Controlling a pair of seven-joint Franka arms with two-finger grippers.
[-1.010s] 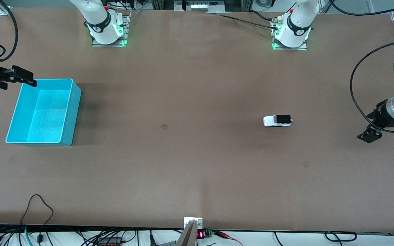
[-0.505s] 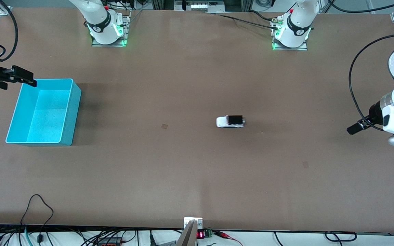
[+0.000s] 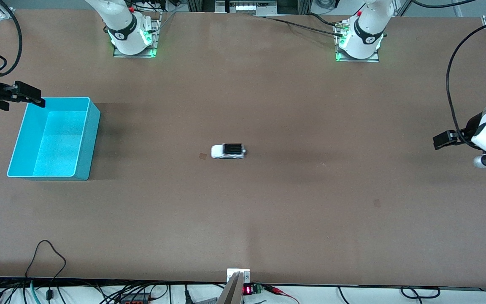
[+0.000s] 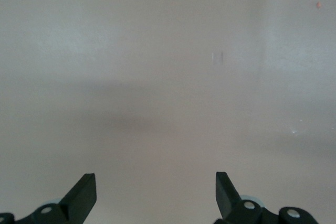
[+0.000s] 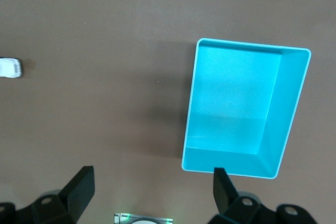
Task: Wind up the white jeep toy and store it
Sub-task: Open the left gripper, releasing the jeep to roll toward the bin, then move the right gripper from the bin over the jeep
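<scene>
Front view: the white jeep toy (image 3: 228, 151) is now seen at the frame's centre, shifted from centre-right toward the turquoise bin (image 3: 54, 138); it is clear, and cut off at the right wrist view's edge. The left gripper (image 4: 155, 195) has lifted at the right edge, fingers apart. The right gripper (image 5: 152, 192), spread open, waits above the bin.

I see the jeep (image 3: 228, 151) clearly on the surface; in the right wrist view the edge cuts it (image 5: 10, 67) off. Both arms run off the front view's sides.
</scene>
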